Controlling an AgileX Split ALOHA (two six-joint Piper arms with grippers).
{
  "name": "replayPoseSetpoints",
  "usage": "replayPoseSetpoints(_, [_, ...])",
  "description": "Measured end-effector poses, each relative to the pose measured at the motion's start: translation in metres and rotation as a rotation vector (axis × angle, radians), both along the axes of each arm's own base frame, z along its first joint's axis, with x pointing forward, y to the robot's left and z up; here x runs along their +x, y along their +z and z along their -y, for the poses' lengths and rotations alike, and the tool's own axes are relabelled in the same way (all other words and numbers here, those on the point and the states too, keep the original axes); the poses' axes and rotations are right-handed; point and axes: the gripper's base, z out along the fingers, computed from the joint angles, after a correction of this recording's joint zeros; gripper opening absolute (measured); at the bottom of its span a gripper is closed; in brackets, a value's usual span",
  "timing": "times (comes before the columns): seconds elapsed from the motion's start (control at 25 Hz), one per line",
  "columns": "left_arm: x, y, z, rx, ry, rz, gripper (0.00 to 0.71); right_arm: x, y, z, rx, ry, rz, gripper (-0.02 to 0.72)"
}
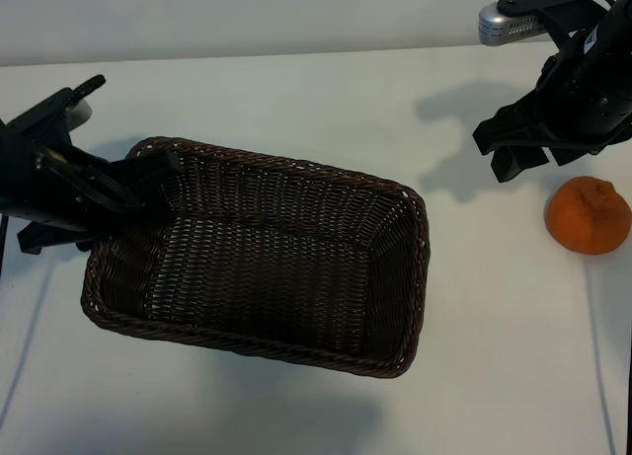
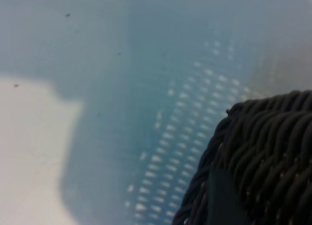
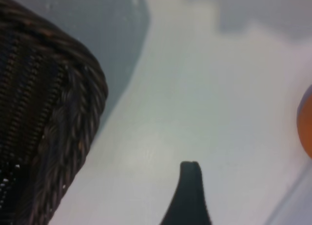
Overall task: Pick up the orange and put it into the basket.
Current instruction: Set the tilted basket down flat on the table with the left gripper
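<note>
The dark brown woven basket (image 1: 296,169) lies in the middle of the white table, slanted toward the left arm. My left gripper (image 1: 143,184) grips its left end: one finger (image 2: 224,198) lies against the inner weave of the basket (image 2: 273,137), the other stays outside the wall. The orange (image 1: 589,215) rests on the table at the far right, well apart from the basket. My right gripper (image 1: 499,154) hovers open and empty above the table, just up and left of the orange. One of its fingertips (image 3: 190,178) shows over bare table, between the orange's edge (image 3: 307,122) and the basket's corner (image 3: 73,88).
White table surface (image 1: 494,356) stretches around the basket, with a wide strip between the basket's right end and the orange. A pale wall (image 1: 296,21) rises behind the table's far edge. The right arm's silver camera housing (image 1: 506,23) sits at the top right.
</note>
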Motion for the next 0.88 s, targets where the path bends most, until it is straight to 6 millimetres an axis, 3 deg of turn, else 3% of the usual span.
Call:
replayPoseSetpoints(0.08, [0.0,0.003,-0.001,-0.001,-0.007,0.023,0.412,0.0,0.0,0.0,-0.001,0.001,-0.004,0.583])
replayPoseSetpoints(0.16, [0.0,0.005,-0.001,-0.001,-0.015,0.035,0.356,0.0,0.0,0.0,-0.001,0.001,-0.005,0.583])
replayPoseSetpoints(0.88, [0.014,0.016,0.007,-0.128,0.012,0.166,0.355,-0.002,-0.001,0.0,-0.005,0.003,-0.028,0.583])
